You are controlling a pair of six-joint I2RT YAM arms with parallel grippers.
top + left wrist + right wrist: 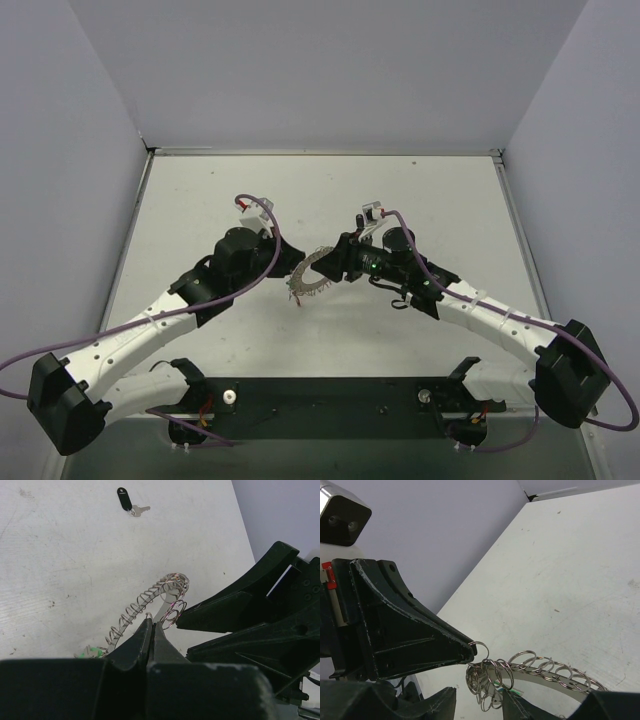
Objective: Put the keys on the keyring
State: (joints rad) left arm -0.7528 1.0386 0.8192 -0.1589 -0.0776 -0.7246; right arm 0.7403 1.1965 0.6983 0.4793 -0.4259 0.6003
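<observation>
This is a robotics lab test cell. A bare, scuffed white table is boxed in on three sides by plain pale partition walls. The left arm and the right arm, white and black machines, are bolted to a black base plate at the near edge. Purple cables loop loosely along them.

The left arm and right arm had white links, bulky black joints and a looping purple cable each. The left gripper and right gripper were black, wedge-shaped, with scuffed edges. A green light glowed at the right wrist. A black plate joined their bases.
</observation>
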